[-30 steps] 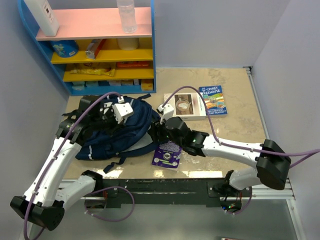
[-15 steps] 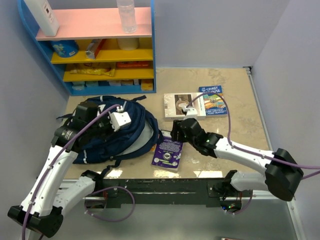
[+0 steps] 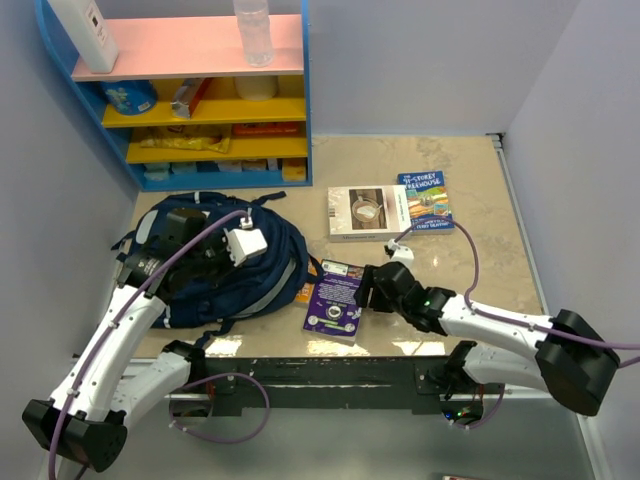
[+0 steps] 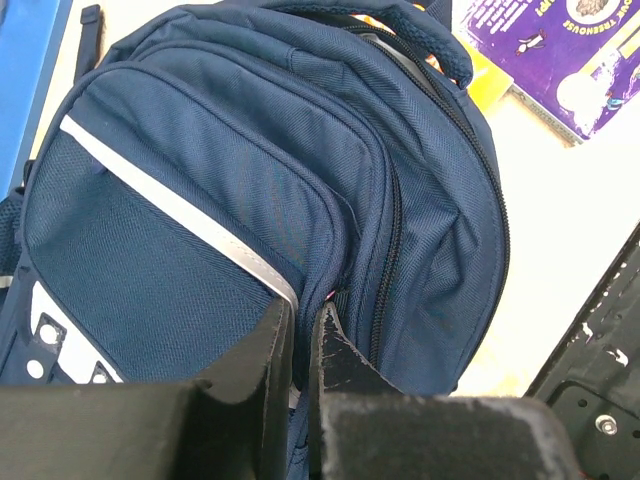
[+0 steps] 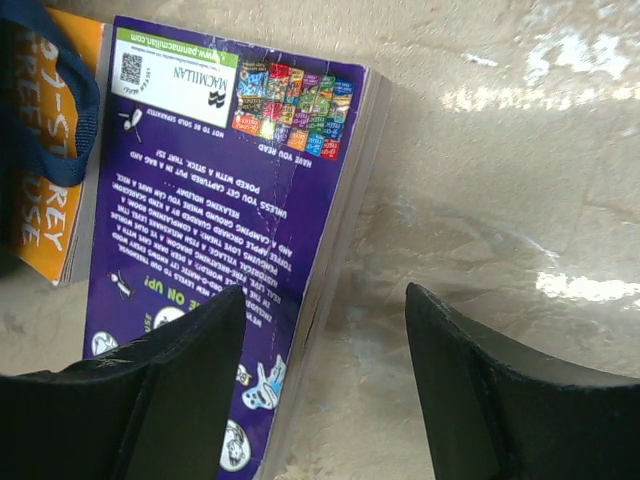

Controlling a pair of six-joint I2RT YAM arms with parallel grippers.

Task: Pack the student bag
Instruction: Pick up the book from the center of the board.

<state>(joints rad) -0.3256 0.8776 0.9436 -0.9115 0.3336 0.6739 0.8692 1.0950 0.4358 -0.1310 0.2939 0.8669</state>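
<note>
At frame left, the left claw (image 4: 303, 318) is clenched against the large navy blue fabric backpack (image 4: 200, 190). The right claw (image 5: 325, 300) hangs released over the purple paperback (image 5: 225, 200), astride its edge.

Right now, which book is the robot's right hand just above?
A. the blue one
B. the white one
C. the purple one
C: the right gripper is open over the edge of the purple book, while the blue book and the white book lie farther back on the table.
</note>
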